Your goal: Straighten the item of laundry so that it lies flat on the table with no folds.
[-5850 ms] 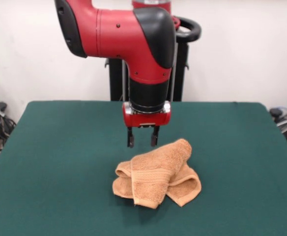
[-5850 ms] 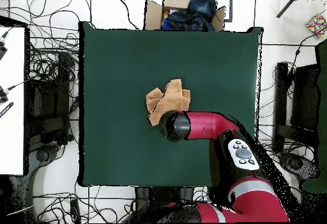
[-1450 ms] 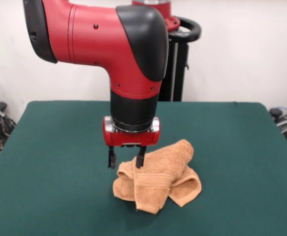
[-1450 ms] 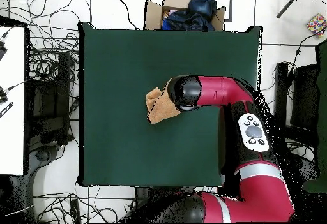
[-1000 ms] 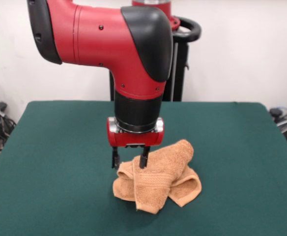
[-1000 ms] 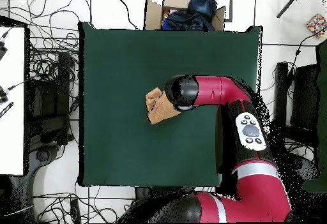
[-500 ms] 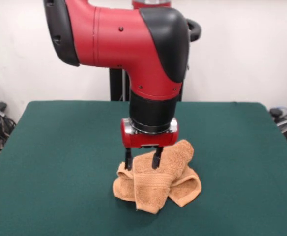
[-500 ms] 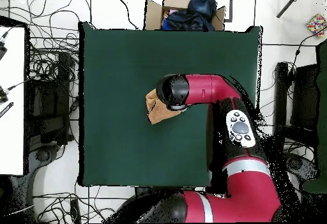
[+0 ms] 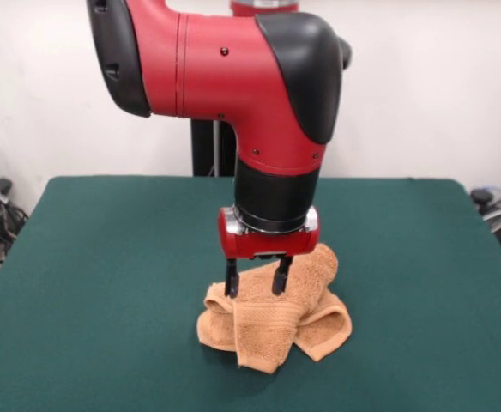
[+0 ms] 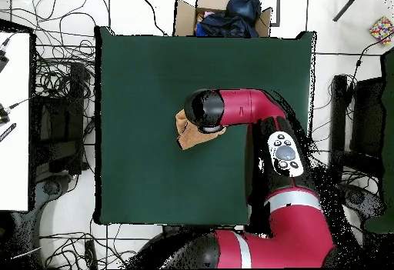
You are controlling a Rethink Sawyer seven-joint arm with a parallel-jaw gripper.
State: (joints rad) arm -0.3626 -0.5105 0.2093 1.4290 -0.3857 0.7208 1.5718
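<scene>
The orange-tan washcloth (image 9: 276, 319) lies crumpled in overlapping folds near the middle of the dark green table (image 9: 87, 283). A banded flap hangs toward the front. My gripper (image 9: 256, 284) is open, its two dark fingers pointing down right over the top folds, the tips at or just above the cloth. In the overhead view the arm's head covers most of the washcloth (image 10: 185, 131); only its left and lower parts show. The gripper itself is hidden there.
A cardboard box (image 10: 223, 17) with dark clothing stands beyond the table's far edge in the overhead view. Cables lie on the floor around the table. The robot's pedestal (image 9: 310, 112) stands behind the table in the front view.
My gripper has moved from behind the washcloth to over it, coming toward the camera in the front view and rising slightly over the top folds. The washcloth has not changed shape.
</scene>
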